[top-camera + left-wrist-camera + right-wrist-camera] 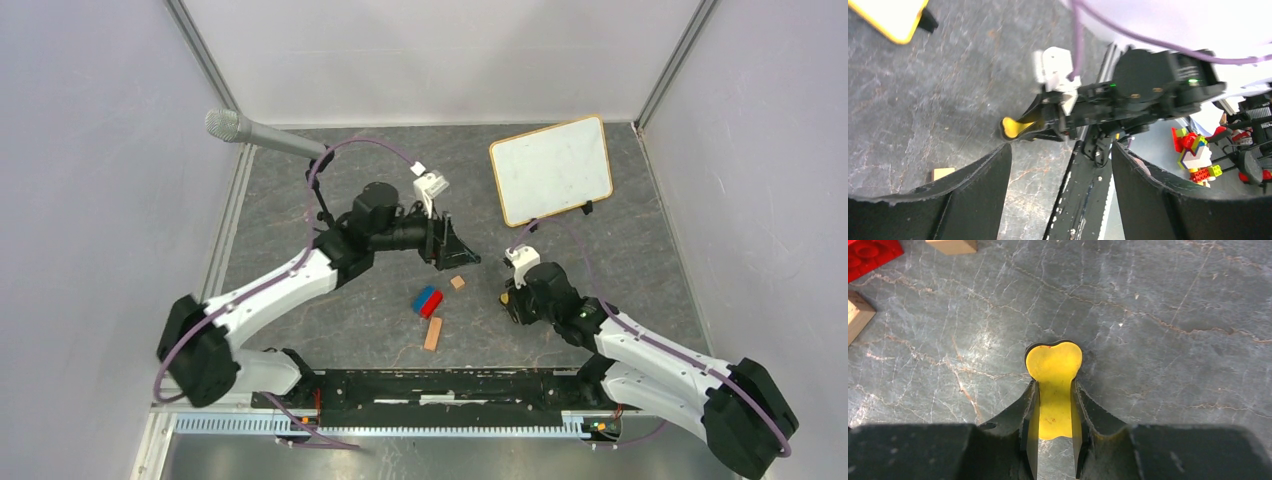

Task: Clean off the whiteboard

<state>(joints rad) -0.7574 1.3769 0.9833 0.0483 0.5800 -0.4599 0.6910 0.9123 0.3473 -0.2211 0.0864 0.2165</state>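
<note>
From above, the floor of the cell is a dark grey, stone-veined mat (330,200), shut in by plain white walls (90,150) on three sides, with a black rail (450,385) along the near edge. A grey microphone (262,135) lies at the far left. The whiteboard (552,168) lies flat in the far right corner, skewed on the mat, its face blank. The left gripper (455,250) is mid-table, well apart from the board, which lies off to its right and farther back. The right gripper (512,298) is also well apart from it, with the board beyond it. Near the claws lie a red and blue brick (427,301), a small wooden cube (457,282) and a wooden block (433,333).

In the left wrist view the left claw's jaws stand wide apart, above the veined mat. Beyond them, the right claw pinches a yellow bone-shaped piece (1013,127). One corner of the board (its frame looks yellow here) shows at the top left, far from both claws. Coloured toy bricks (1195,155) sit past the rail.

In the right wrist view the right claw is closed on the yellow piece, whose lobed end juts past the fingertips (1030,405) just over the mat; the red brick and wooden pieces lie at the upper left.
</note>
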